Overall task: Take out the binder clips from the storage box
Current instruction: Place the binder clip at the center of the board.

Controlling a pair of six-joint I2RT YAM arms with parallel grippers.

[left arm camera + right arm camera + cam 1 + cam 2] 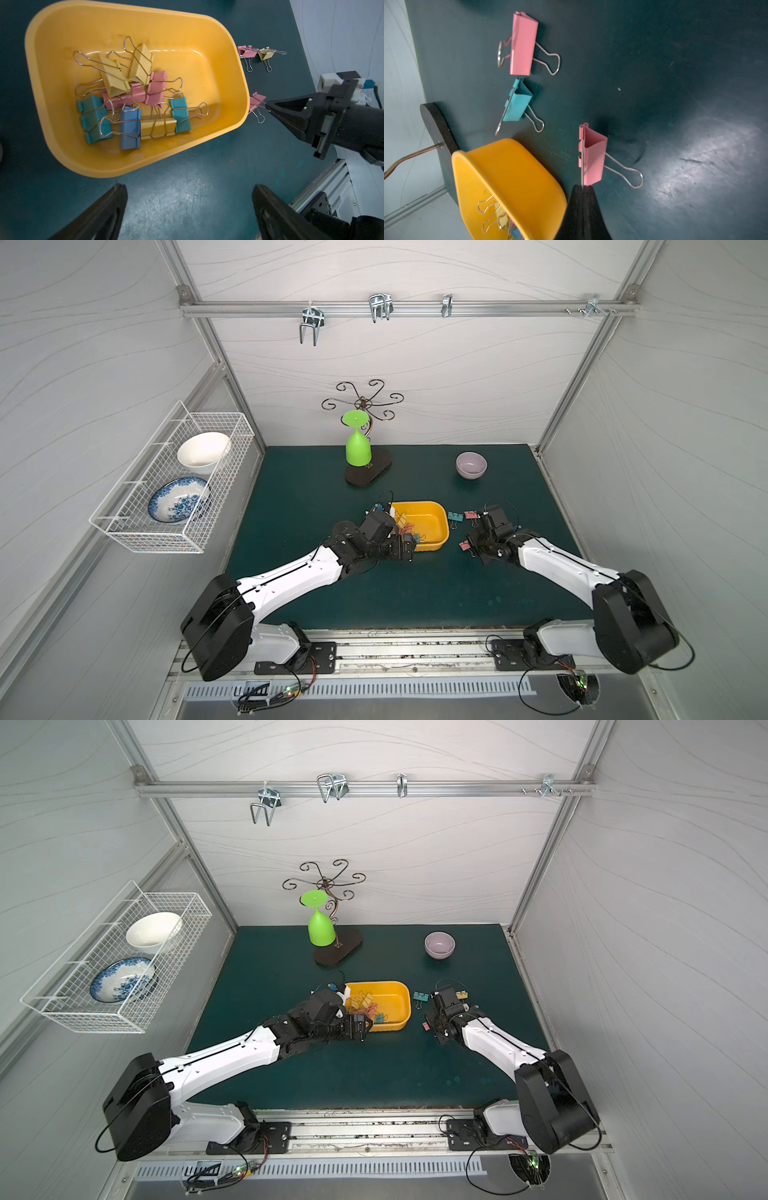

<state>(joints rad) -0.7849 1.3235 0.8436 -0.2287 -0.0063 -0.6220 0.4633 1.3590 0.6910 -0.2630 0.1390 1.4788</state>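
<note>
Stand (371, 475), bowl (471, 465) behind storage box (426, 524), left jaws wide, right jaws gripping pink clip (592, 158)

Green mat (374, 593): tub (432, 546), clips (456, 517), bowl (471, 465)

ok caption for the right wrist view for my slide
Right gripper pinching a pink clip by its wire handle, beside the yellow box.

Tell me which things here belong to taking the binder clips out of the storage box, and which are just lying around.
Job:
storage box
binder clips inside it
clips out on the mat
open left gripper
right gripper, shut on a pink clip handle

Lying about:
lilac bowl
green glass on its stand
wire basket holding two bowls
</note>
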